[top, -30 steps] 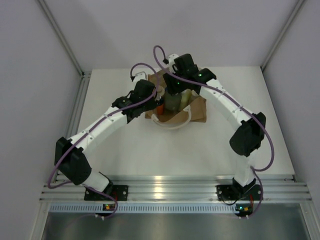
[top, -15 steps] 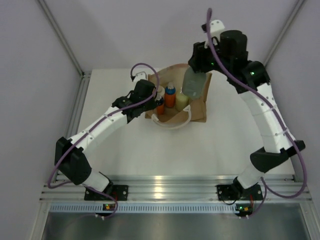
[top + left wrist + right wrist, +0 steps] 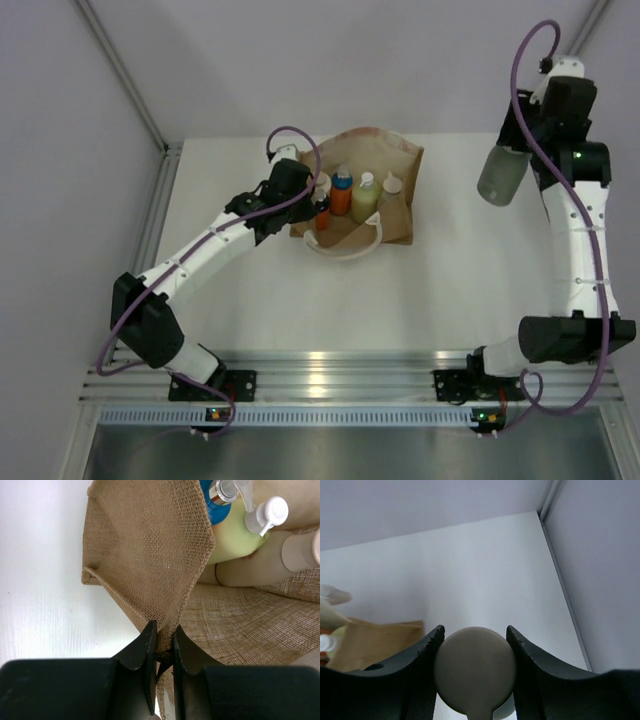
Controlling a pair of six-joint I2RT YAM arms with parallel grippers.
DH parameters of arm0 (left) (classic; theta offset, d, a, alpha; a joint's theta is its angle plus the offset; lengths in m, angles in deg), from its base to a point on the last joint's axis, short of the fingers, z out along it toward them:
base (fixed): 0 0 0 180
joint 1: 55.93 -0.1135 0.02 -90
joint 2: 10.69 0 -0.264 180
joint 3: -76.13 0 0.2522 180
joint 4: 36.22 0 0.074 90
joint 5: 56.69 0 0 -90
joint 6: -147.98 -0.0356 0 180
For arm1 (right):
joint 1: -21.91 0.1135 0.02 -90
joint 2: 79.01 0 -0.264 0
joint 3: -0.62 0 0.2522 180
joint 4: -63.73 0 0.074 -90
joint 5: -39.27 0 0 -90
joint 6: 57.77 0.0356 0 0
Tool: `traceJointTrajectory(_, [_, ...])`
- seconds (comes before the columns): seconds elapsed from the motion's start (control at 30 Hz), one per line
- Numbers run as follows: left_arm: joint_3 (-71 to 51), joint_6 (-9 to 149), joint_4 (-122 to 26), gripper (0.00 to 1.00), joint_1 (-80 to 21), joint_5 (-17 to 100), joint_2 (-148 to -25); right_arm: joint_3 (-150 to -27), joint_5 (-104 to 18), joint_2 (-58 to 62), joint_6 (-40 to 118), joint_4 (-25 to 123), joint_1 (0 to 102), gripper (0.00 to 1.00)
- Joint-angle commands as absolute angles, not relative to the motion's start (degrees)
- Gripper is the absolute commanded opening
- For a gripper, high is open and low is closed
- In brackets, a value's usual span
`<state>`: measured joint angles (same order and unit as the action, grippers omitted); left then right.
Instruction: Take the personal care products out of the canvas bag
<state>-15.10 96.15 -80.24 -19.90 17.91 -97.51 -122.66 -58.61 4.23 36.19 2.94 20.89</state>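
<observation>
The tan canvas bag lies at the back middle of the table with its mouth open. My left gripper is shut on the bag's woven left edge. Inside stand an orange bottle with a blue cap, a yellow-green bottle, a tan bottle and a smaller orange bottle. My right gripper is shut on the pale cap of a grey-green bottle, which hangs high above the table's right side.
A white looped handle lies in front of the bag. Grey walls close in the table on the left, back and right, and the right arm stands close to the right wall. An aluminium rail runs along the near edge.
The right arm has lifted the grey-green bottle out of the bag and swung it up and to the right. The left gripper has kept its hold on the bag's edge.
</observation>
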Motion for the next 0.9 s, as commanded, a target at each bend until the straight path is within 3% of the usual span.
traceJointTrajectory(0.0, [-15.15,94.19,-87.43,0.0,-19.72,23.46,-100.16,-112.16,-58.74,3.25,39.69,20.38,17.0,0.0])
traceJointTrajectory(0.3, [-16.91,91.21,-88.13,0.0,-19.72,29.71,-100.69,-83.67,-56.36,1.94,41.72,48.1,15.31,0.0])
traceJointTrajectory(0.47, [-17.26,89.71,-88.57,0.0,-19.64,31.29,-101.13,-73.98,-54.33,0.36,43.73,58.83,15.23,0.01])
traceJointTrajectory(0.6, [-17.35,89.71,-88.57,0.0,-19.72,31.64,-101.21,-71.94,-53.64,0.7,43.13,58.05,15.23,0.22])
traceJointTrajectory(0.63, [-17.43,89.62,-88.57,0.0,-19.72,31.64,-101.13,-72.46,-53.55,0.79,42.95,57.09,15.23,0.52])
traceJointTrajectory(0.67, [-17.44,89.62,-88.57,0.0,-19.72,31.56,-101.21,-73.08,-54.5,0.96,42.95,54.73,15.23,0.6])
traceJointTrajectory(0.8, [-17.44,89.7,-88.57,0.0,-19.72,31.64,-101.22,-77.99,-55.21,0.18,42.16,50.06,15.23,0.77])
traceJointTrajectory(0.87, [-17.44,89.71,-88.57,0.0,-19.72,32.17,-101.39,-82.37,-53.73,-0.61,41.81,46.03,15.23,0.79])
